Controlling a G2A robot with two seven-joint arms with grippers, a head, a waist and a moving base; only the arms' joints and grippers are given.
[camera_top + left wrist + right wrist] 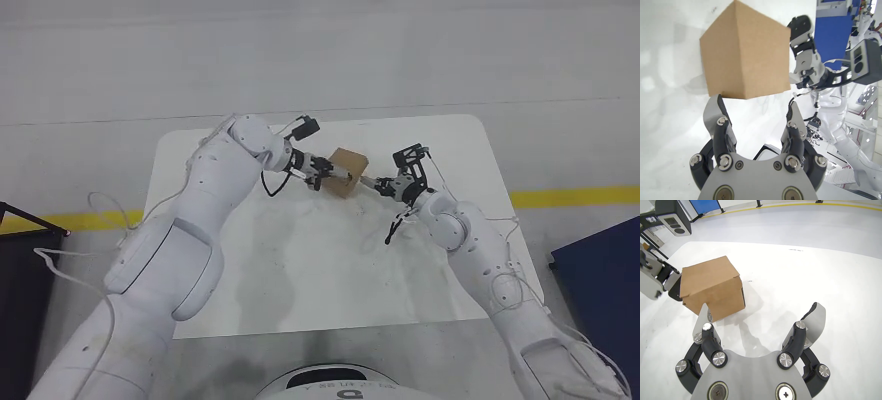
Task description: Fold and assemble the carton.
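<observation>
The left arm reaches in over the table [300,270] from the left, bent at the elbow with its forearm aimed at the carton [349,170]. The right arm comes from the other side, its forearm angled in toward the same box, so the two wrists face each other with the carton between them. The left gripper [757,108] is spread wide and holds nothing. One of its fingers [721,106] has its tip at the carton's nearest edge and seems to touch it, while the other finger stands clear to the side. The right gripper [760,313] is also wide open and empty. One of its fingers [703,313] lies against or just in front of the carton's side face, though contact cannot be told, and the other hangs over bare table well apart from the box. The carton is a closed brown cube resting flat on the table, in the far middle part and a little back from the far edge. Its top flaps lie down with their corner notches showing. Open white tabletop stretches from the box toward the robot and to both sides behind each wrist.
</observation>
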